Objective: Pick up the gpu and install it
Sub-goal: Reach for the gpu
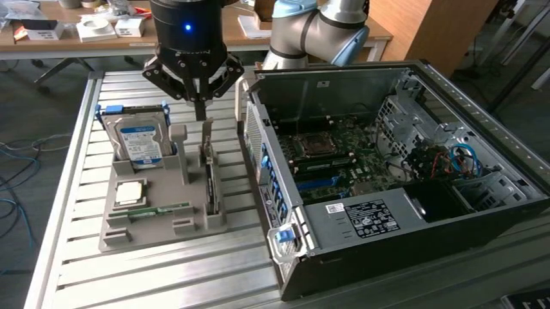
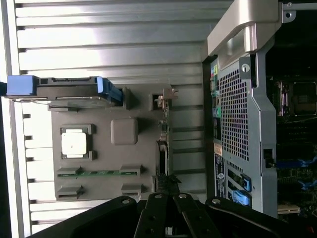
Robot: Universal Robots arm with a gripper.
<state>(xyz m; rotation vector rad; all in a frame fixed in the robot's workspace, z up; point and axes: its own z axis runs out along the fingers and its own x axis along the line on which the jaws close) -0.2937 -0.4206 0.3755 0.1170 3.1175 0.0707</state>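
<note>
Pincer: your gripper (image 1: 200, 116) has its fingers pinched together with nothing between them (empty-handed).
Pincer position: it hangs over the far end of the gray tray (image 1: 163, 228), on the side near the computer case (image 1: 387, 193).
GPU: the gpu (image 1: 208, 177) stands on edge in the tray's long slot, on the side nearest the case, dark edge up.
GPU vs pincer: the card sits below the fingertips. They hang over its far end, apart from it, no contact. In the wrist view you see the card edge-on, in line with the gripper's linkage.
Case: open side up with the motherboard (image 1: 344, 161) exposed, just beside the tray on the exterior view's right.
Other tray parts: the hard drive (image 1: 138, 138) is upright at the far end, on the exterior view's left. The processor (image 1: 129, 192) lies flat, and the memory stick (image 1: 161, 209) stands on edge in front of it.
Table: the slatted metal table (image 1: 77, 257) carries the tray and the case.
</note>
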